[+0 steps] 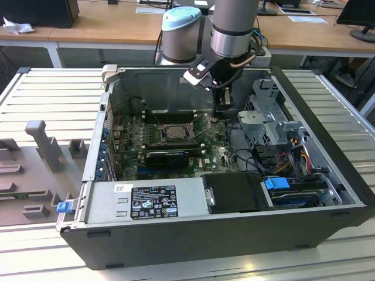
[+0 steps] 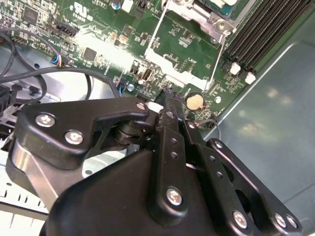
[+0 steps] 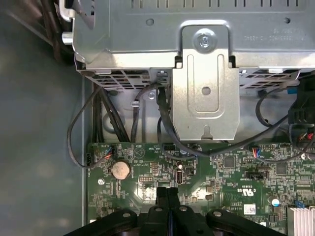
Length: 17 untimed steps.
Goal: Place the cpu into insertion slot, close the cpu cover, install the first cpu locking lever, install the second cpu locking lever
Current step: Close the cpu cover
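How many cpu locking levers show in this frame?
2. In the second wrist view, one wire lever runs beside the memory slots; another wire lever lies apart from them over the green board. The latter runs partly out of frame.

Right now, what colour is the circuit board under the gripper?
Green circuit board, clearest in the first wrist view.
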Motion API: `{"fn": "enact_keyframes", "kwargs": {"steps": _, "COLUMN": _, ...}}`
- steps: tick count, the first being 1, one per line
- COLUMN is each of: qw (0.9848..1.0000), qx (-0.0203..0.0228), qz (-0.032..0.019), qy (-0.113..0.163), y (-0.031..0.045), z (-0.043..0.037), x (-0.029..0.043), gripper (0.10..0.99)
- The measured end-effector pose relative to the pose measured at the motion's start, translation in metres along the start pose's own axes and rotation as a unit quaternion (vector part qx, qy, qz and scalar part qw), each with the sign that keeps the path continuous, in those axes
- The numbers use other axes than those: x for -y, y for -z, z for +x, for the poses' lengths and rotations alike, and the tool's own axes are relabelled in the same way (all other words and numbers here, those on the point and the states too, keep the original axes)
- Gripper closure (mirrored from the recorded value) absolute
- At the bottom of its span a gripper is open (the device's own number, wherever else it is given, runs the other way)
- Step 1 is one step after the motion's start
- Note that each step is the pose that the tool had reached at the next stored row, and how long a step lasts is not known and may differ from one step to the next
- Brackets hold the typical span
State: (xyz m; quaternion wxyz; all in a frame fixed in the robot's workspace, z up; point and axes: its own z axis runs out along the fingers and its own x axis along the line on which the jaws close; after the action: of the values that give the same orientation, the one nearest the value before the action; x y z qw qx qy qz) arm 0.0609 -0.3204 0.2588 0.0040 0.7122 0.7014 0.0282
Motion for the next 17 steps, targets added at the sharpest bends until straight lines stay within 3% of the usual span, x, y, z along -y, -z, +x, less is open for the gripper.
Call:
{"fn": "enact_keyframes", "kwargs": {"steps": 5, "qw": 1.0, "qx": -0.0011, "qz": 0.0004, "qy": 0.0, "y": -0.0117, "z": -0.001, "x": -0.0007, "gripper": 0.98}}
{"fn": "enact_keyframes", "kwargs": {"steps": 6, "qw": 1.0, "qx": 0.0032, "qz": 0.001, "qy": 0.0, "y": -0.0129, "z": -0.001, "x": -0.0007, "gripper": 0.98}}
{"fn": "enact_keyframes", "kwargs": {"steps": 7, "qw": 1.0, "qx": 0.0079, "qz": 0.0028, "qy": 0.0, "y": -0.0131, "z": -0.001, "x": -0.0008, "gripper": 0.98}}
{"fn": "enact_keyframes", "kwargs": {"steps": 9, "qw": 0.9998, "qx": 0.01, "qz": 0.0152, "qy": 0.0, "y": -0.0126, "z": -0.001, "x": -0.0007, "gripper": 0.98}}
{"fn": "enact_keyframes", "kwargs": {"steps": 10, "qw": 0.9998, "qx": 0.01, "qz": 0.0166, "qy": 0.0, "y": -0.0127, "z": -0.001, "x": 0.0011, "gripper": 0.98}}
{"fn": "enact_keyframes", "kwargs": {"steps": 17, "qw": 0.9998, "qx": 0.01, "qz": 0.0166, "qy": 0.0, "y": -0.0121, "z": -0.0012, "x": 0.0142, "gripper": 0.98}}
